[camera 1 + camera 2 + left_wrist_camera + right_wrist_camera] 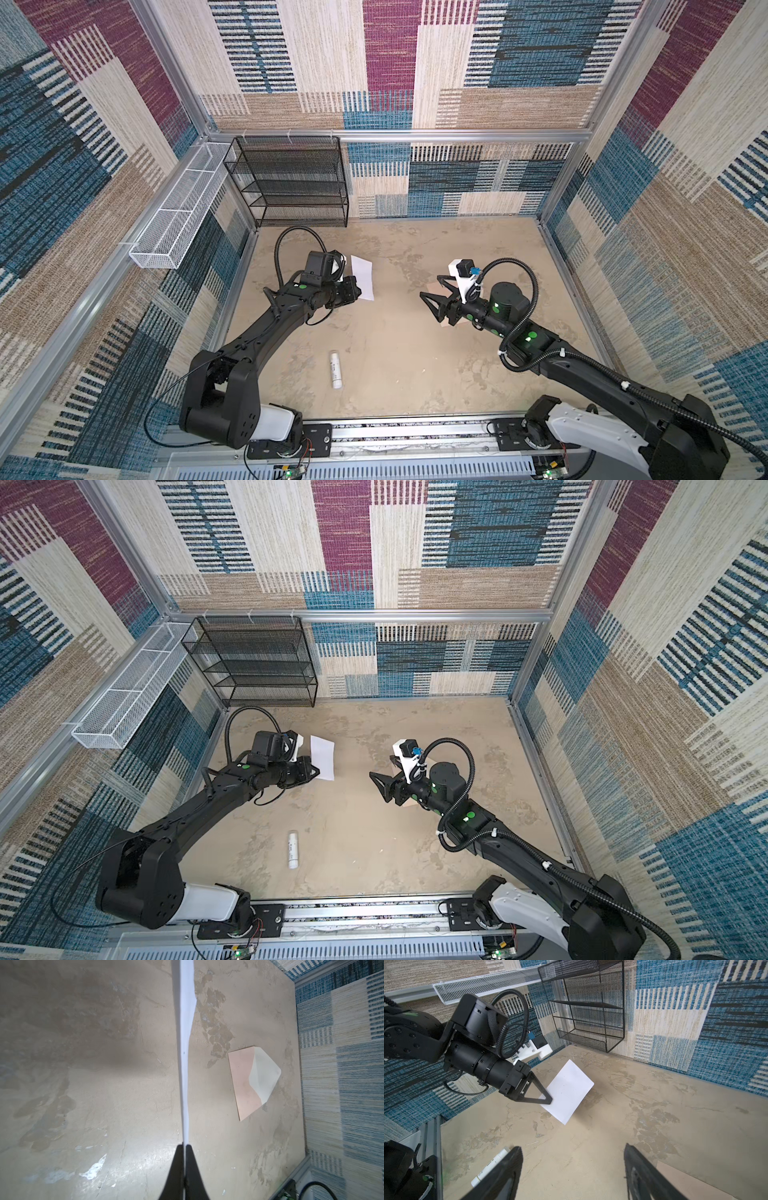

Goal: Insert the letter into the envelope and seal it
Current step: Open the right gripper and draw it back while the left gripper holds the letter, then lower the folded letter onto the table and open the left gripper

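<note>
In both top views your left claw (354, 291) was pinched shut on one edge of the letter (362, 276). The letter was held clear of the table (407, 357) on the left side, with its plain white face showing. Your right claw (430, 286) hung over the right side with its jaws spread and nothing between them. The envelope (444, 323) lay flat beneath it, mostly hidden by the wrist. A white tube (336, 370) lay near the front, well apart from both claws. A black wire rack (291, 183) stood against the back wall, and a white mesh basket (174, 224) hung on the left wall.

From your left wrist camera, the two fingers (178, 1167) met on the sheet's edge, and the letter (185, 1043) ran away from them edge-on as a thin white strip. The envelope (245, 1084) lay flat beyond it near the patterned side wall, its flap open and the cream inside showing.

From your right wrist camera, the right claw's fingers (508, 1172) stood wide apart with bare table between them. A corner of the envelope (685, 1180) showed just beside one finger. Across the table the left claw (547, 1101) gripped the tilted letter (569, 1091).
</note>
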Controlling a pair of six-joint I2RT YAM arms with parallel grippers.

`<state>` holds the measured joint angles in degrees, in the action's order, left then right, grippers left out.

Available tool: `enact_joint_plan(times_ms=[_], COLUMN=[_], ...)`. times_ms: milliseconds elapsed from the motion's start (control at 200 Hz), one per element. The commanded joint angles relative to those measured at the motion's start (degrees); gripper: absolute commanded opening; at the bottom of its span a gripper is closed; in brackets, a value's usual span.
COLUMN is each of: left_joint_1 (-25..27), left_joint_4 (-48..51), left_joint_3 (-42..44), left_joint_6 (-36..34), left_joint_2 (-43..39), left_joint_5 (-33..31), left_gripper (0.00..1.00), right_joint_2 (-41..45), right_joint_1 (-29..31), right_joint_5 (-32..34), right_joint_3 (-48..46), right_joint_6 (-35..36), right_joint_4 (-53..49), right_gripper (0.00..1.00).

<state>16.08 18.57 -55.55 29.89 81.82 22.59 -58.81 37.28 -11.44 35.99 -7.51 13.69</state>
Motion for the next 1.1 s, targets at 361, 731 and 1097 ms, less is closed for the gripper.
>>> enact_joint_plan(times_ms=[361, 731, 1097], left_joint_1=[-5.66, -8.12, -8.91], left_joint_4=[-7.22, -4.52, 2.74], left_joint_3=[4.53, 3.43, 0.56], left_joint_6=[2.20, -1.15, -3.77], left_joint_2=[7.45, 13.87, 17.01], left_joint_5=[11.98, 15.66, 11.79], left_gripper=[0.00, 0.02, 0.30], right_joint_2=[-0.44, 1.60, 1.94], right_joint_1=[-0.01, 0.04, 0.00], right_joint_5=[3.13, 4.03, 5.18], right_joint_3=[-0.17, -1.24, -0.68], right_joint_6=[-6.10, -6.61, -5.34], right_joint_4=[-0.95, -1.50, -3.44], right_gripper=[0.79, 0.79, 0.79])
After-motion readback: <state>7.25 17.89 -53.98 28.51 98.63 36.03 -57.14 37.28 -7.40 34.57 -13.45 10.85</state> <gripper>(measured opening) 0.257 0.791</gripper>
